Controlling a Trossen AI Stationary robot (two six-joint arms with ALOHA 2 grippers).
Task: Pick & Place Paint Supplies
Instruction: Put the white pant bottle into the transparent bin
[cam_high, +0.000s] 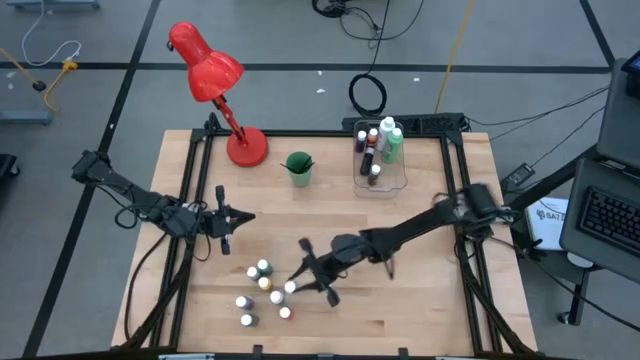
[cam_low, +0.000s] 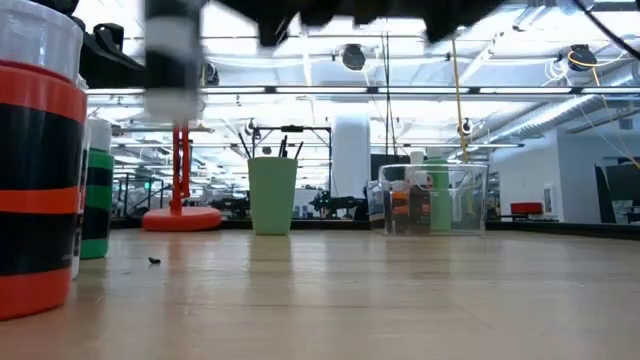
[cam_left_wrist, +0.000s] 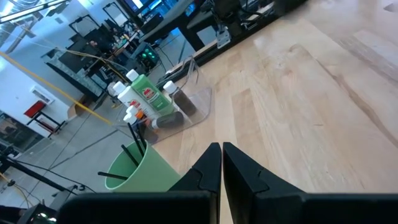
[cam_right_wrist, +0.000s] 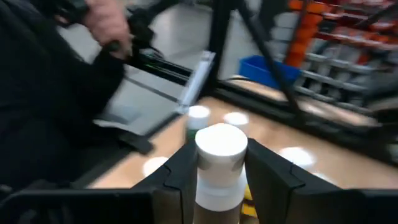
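While my right gripper (cam_right_wrist: 219, 180) sits over the front-centre of the table (cam_high: 420, 290), its fingers are pinching a small white-capped paint bottle (cam_right_wrist: 220, 168) by the sides; in the high view that gripper (cam_high: 305, 272) is at the edge of the loose bottle cluster (cam_high: 262, 290). Those remaining little bottles stand upright on the wood near the front-left, close together. Left gripper (cam_high: 237, 217) waits over the left side of the table, fingers (cam_left_wrist: 208, 171) pressed together, nothing between them. Clear plastic bin (cam_high: 380, 172) is at the back right of centre, already holding the taller green bottle (cam_left_wrist: 148, 94), a white one and a few small ones. Green cup (cam_high: 298, 168) stands between bin and red lamp (cam_high: 215, 85), dark brush handles (cam_left_wrist: 135, 138) sticking out. A person's hand (cam_right_wrist: 107, 22) shows beyond the table edge, blurred.
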